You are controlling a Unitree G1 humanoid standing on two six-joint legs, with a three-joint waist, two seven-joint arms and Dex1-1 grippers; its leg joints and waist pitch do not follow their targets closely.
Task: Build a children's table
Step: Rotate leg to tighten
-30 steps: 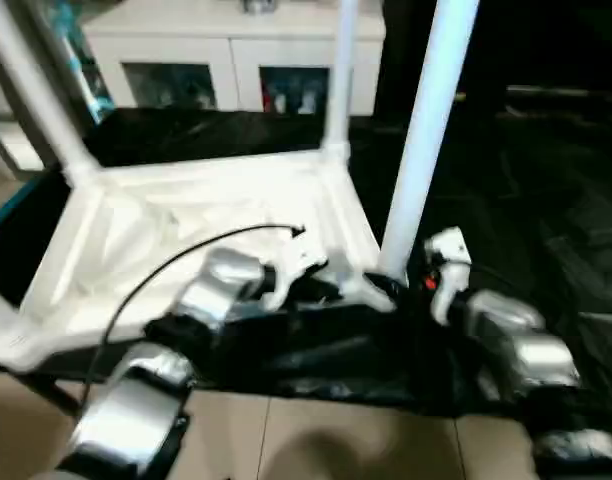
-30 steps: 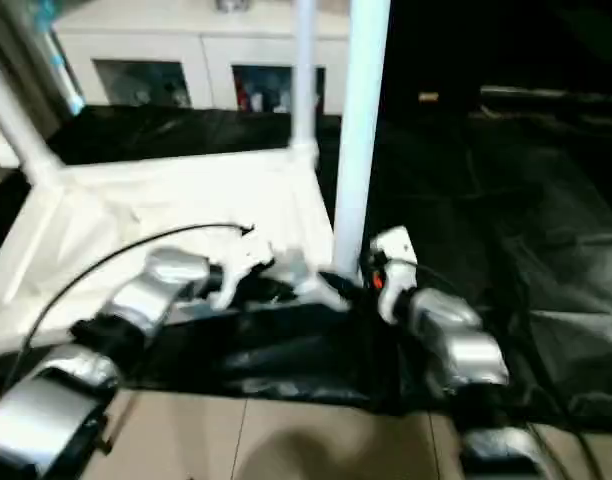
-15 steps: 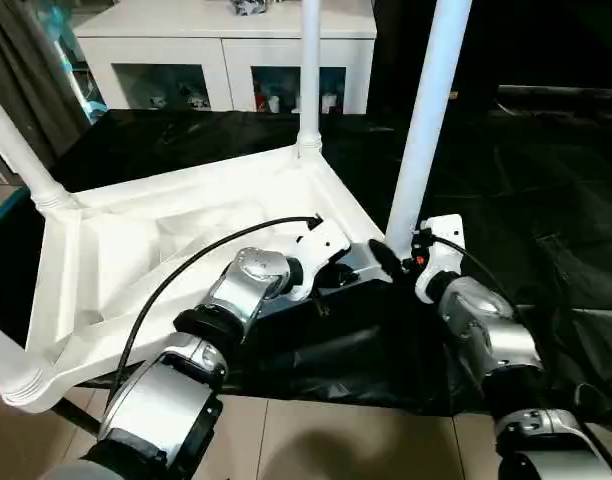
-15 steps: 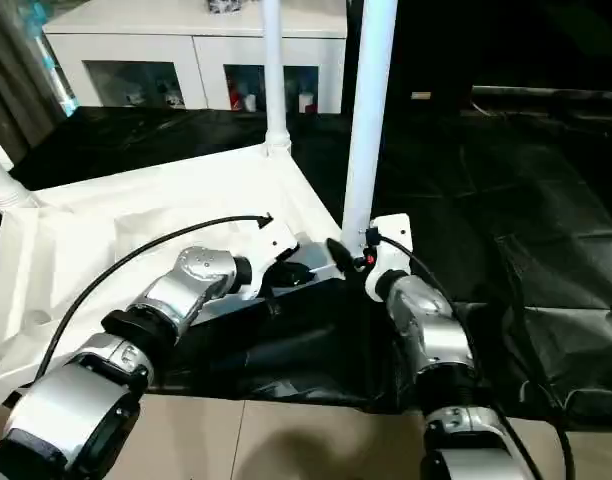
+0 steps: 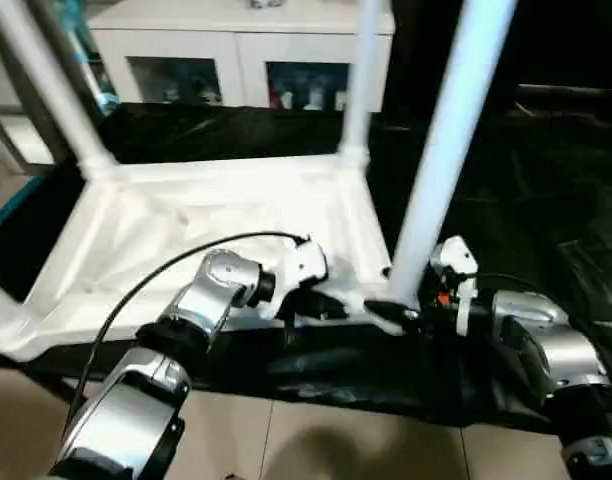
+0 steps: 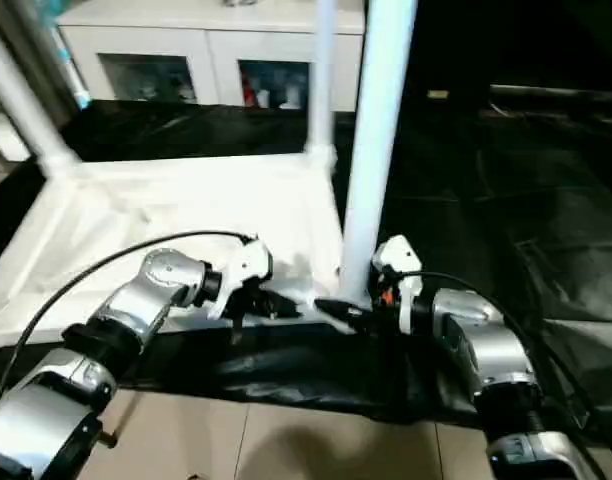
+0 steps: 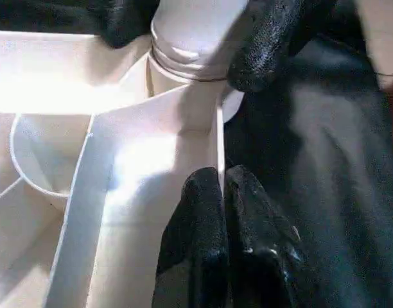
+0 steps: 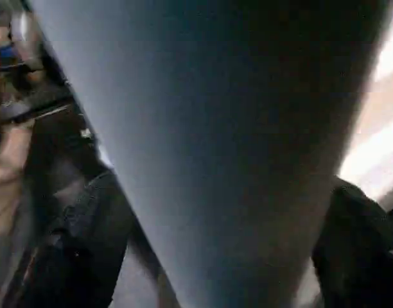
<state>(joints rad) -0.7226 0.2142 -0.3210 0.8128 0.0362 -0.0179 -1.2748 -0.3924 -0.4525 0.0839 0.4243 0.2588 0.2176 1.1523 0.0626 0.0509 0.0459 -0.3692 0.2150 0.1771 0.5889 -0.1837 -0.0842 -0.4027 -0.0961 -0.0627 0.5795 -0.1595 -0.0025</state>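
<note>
Table (image 5: 216,215) upturned; right gripper (image 6: 348,313) now spread wider around near-corner leg (image 5: 446,150), likely seated; left gripper (image 7: 223,192) shut against rim

a black plastic sheet (image 5: 546,190) covers the work surface across the frame's middle and right, with the upturned children's table (image 5: 216,215) lying on its left part.

No text, label, brand, number or sign can be read in any of the views.
</note>
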